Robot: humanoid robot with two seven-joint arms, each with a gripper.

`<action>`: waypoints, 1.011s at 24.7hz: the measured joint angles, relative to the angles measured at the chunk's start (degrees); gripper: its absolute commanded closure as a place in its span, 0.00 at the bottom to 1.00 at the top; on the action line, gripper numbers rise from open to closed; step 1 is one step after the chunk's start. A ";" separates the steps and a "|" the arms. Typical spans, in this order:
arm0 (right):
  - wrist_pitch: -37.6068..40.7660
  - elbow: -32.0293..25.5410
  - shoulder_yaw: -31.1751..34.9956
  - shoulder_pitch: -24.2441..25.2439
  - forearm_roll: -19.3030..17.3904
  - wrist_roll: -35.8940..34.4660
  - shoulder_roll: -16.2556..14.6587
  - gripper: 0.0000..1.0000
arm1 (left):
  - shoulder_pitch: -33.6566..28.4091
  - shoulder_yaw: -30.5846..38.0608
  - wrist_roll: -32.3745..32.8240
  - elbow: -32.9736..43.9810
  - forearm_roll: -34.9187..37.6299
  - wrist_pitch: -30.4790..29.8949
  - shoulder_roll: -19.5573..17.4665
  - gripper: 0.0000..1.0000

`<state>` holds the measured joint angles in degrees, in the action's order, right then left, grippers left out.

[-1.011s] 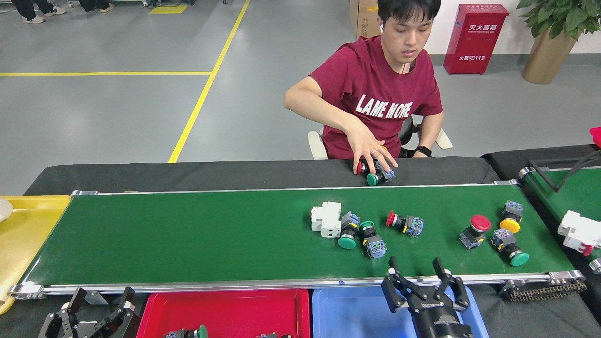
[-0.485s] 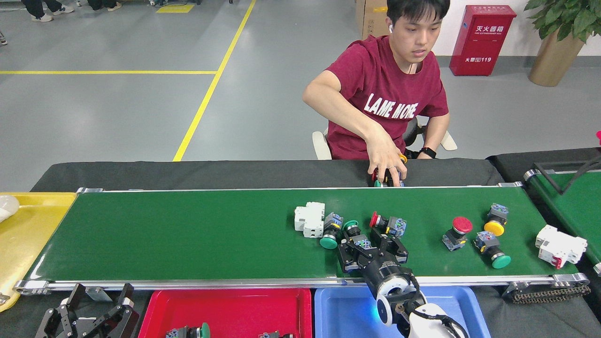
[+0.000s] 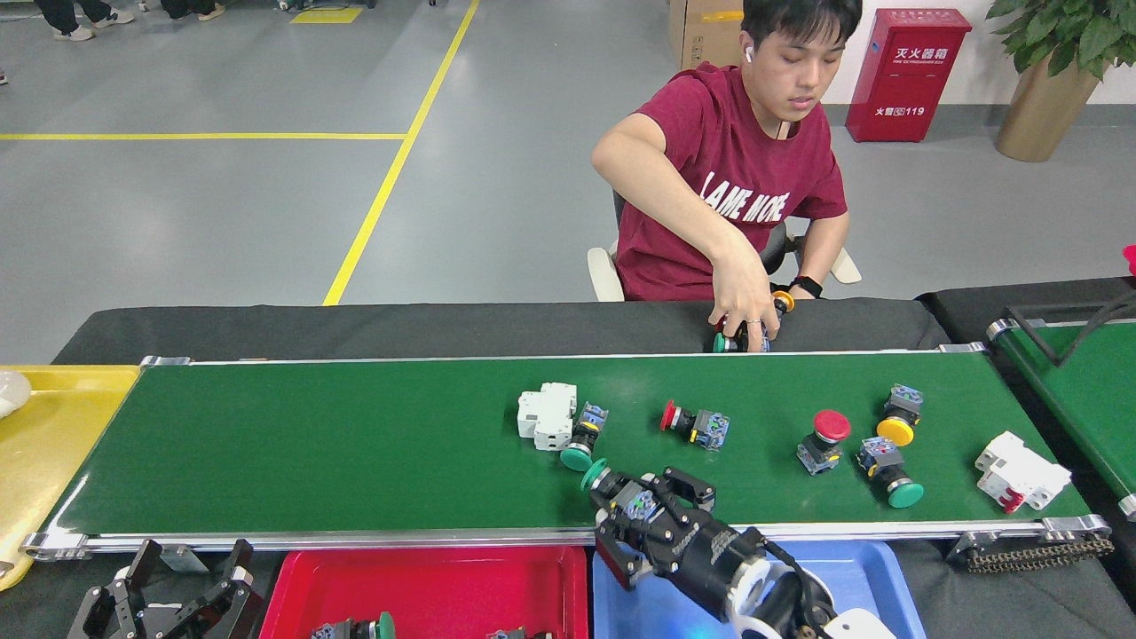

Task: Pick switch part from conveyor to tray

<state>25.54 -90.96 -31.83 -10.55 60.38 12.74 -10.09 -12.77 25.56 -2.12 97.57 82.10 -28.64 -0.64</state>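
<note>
On the conveyor (image 3: 311,444), near its front rail, my right gripper (image 3: 643,516) is shut on a switch part (image 3: 621,493) with a green cap and a blue-grey body. The cap sticks out to the left of the fingers (image 3: 688,485). The arm comes in over the blue tray (image 3: 856,577). More switch parts lie on the belt: a green one (image 3: 581,441), a red one (image 3: 690,423), a red mushroom one (image 3: 824,437), a yellow one (image 3: 896,417) and another green one (image 3: 887,477). My left gripper (image 3: 173,593) is open, low at the front left, off the belt.
A white breaker (image 3: 546,415) and another (image 3: 1021,470) lie on the belt. A red tray (image 3: 426,581) holding a few parts sits beside the blue one, a yellow tray (image 3: 53,444) at the left. A person's hand (image 3: 745,315) holds switches behind the belt. A second belt (image 3: 1083,390) is at the right.
My right gripper reached onto the belt, shut on the green-capped switch part and drew it left toward the front rail. The other parts drifted left with the belt. The left gripper stayed put.
</note>
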 measured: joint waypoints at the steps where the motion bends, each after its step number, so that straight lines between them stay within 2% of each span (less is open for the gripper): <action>1: 1.06 -0.05 -0.62 0.00 0.19 0.18 0.67 0.04 | 0.23 -1.03 0.11 0.52 0.00 -0.19 0.00 0.00; 4: 3.01 0.69 -2.88 0.01 0.58 1.46 5.13 0.02 | 1.27 -4.50 0.30 1.71 0.01 -0.34 0.06 0.00; 5: 3.49 0.94 -3.17 0.00 0.62 1.86 5.77 0.02 | 1.32 -5.41 0.37 1.80 0.01 -0.37 0.06 0.00; 9: 3.82 1.36 -3.85 0.00 0.69 2.43 5.91 0.02 | 2.76 -10.22 2.40 1.82 0.28 -0.48 0.13 0.00; 12: 3.39 1.23 -3.20 0.07 0.68 2.61 5.76 0.05 | 4.33 -14.73 4.46 1.85 2.08 2.19 0.74 0.00; 14: 0.67 0.83 0.09 0.16 0.68 1.93 4.15 0.06 | 4.98 -18.91 5.07 1.84 4.12 5.16 1.19 0.00; 16: -2.82 0.05 3.93 1.12 0.67 -0.42 0.88 0.06 | 5.86 -23.80 5.31 1.72 6.46 8.46 1.60 0.00; 19: -11.33 -0.48 8.40 5.83 0.67 -10.62 -5.65 0.04 | 7.73 -30.90 5.56 0.08 10.19 14.74 2.77 0.00; 21: -17.99 -0.51 9.05 9.08 0.57 -18.41 -8.66 0.04 | 10.17 -33.76 5.68 -2.54 11.69 17.89 3.81 0.00; 25: -31.86 -2.17 9.17 15.99 0.22 -27.58 -10.16 0.02 | 14.16 -34.96 7.39 -7.16 12.17 21.36 5.20 0.01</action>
<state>-6.32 -93.13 -22.66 5.44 60.60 -14.84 -20.25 1.39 -9.39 5.27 90.41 94.27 -7.28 4.56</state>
